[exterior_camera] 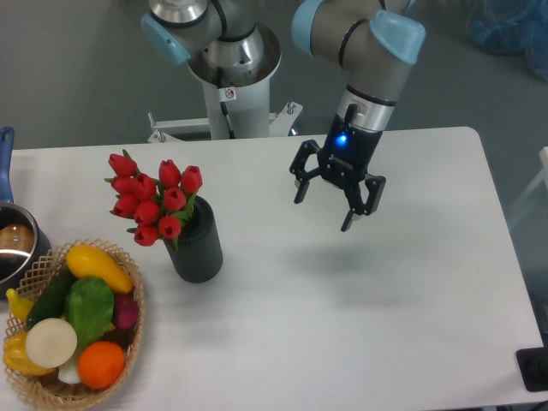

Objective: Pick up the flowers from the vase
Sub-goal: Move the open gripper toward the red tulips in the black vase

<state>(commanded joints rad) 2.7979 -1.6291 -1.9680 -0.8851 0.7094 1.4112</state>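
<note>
White table [411, 325]: flowers [154, 199] hide vase [197, 244] mouth; end effector [324, 211] agape.

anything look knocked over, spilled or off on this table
Nothing stands out. The vase stands upright with the flowers in it, the basket holds its produce, and the open gripper hangs apart from both.

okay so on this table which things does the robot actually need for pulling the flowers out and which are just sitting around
Part of the job:
- flowers, red tulips standing in the vase
- vase, dark and ribbed
- gripper, open, above the table to the right of the vase

Just lying about:
- wicker basket of fruit and vegetables
- pot at the left edge
</note>
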